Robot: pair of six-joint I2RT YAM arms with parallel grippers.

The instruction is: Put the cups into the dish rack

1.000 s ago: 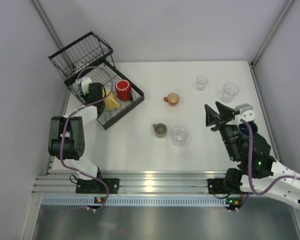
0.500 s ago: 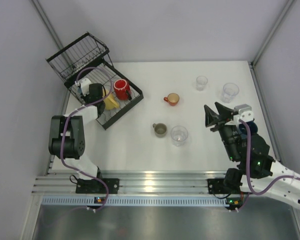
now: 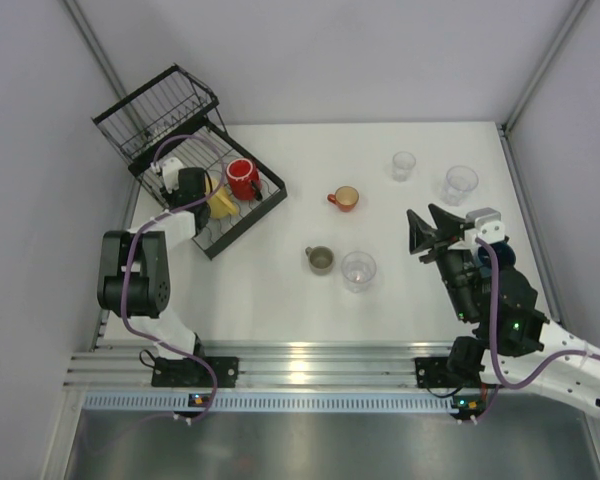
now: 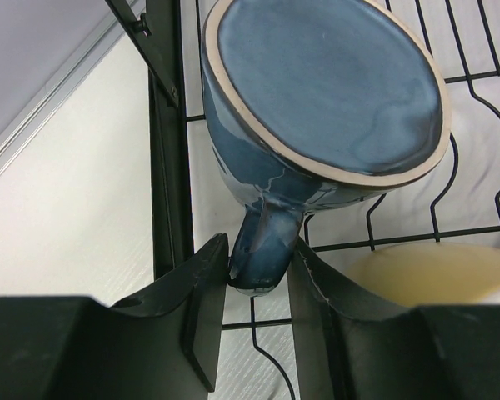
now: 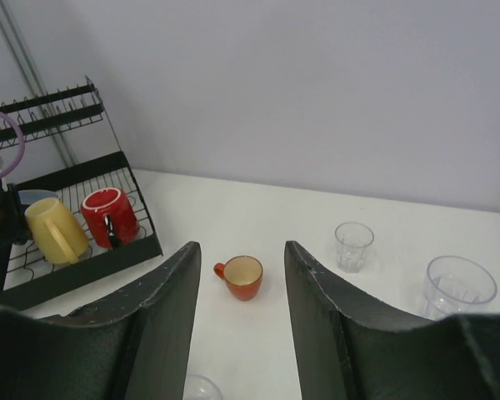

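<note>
From above, the left gripper (image 3: 193, 186) reaches into the black wire dish rack (image 3: 158, 112), beside a yellow mug (image 3: 223, 204) and a red mug (image 3: 245, 180). An orange-red cup (image 3: 344, 198), an olive-grey mug (image 3: 321, 260) and clear plastic tumblers (image 3: 359, 270) wait on the white table (image 3: 280, 295).

Left wrist: the jaws flank the handle of a blue glazed mug (image 4: 325, 92) lying on the rack's wires. Whether they pinch it, I cannot tell.

Right wrist: the right gripper (image 5: 242, 247) is spread, empty.

I judge this the placing step. Next comes release and backing out clear of the wires.
</note>
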